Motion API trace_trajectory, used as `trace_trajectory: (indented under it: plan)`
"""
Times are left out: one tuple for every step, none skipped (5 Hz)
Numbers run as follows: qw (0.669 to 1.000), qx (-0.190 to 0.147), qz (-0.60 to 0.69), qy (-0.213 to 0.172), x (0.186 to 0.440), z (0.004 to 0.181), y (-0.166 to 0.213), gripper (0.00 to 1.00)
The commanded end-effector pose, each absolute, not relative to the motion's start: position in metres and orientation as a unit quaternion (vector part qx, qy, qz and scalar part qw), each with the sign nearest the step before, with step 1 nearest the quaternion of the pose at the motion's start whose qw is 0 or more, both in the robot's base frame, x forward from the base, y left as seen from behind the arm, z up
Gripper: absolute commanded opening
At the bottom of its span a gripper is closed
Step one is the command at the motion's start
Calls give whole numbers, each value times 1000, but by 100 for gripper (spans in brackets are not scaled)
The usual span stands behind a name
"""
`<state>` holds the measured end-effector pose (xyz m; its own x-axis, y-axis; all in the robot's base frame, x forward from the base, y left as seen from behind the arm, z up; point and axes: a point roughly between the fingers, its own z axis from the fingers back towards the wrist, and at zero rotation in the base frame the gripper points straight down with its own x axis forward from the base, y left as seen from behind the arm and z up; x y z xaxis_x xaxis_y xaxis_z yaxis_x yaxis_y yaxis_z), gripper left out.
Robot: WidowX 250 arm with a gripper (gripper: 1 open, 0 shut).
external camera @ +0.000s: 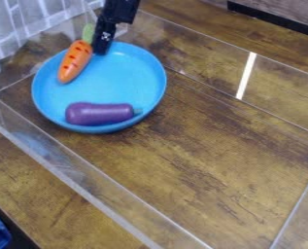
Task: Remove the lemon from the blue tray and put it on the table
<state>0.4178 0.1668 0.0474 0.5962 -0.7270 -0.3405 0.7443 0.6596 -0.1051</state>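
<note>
The round blue tray [133,86] lies on the dark wooden table [222,146] at the upper left. An orange carrot [73,64] rests against its far left rim and a purple eggplant [100,114] lies along its near rim. My black gripper [102,43] comes down from the top edge onto the tray's far rim, beside the carrot's green top. Its fingers are shut and appear to pinch that rim, with the tray's far side raised a little. No lemon shows in this view.
Clear acrylic walls [65,170] border the table on the near left and at the back. Bare wood planks stretch to the right of the tray and in front of it.
</note>
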Motion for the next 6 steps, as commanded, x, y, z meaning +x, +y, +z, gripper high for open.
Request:
trace_trajectory:
  plan:
    - [907,49,-390,151,418,80,184,100]
    - [911,46,-381,152,413,81,186,0]
    - [914,43,-372,154,408,81,188,0]
    - [898,48,-409,154,412,81,191,100]
    - [880,54,-447,154,415,82,191,0]
    - [887,48,-432,158,417,72,196,100]
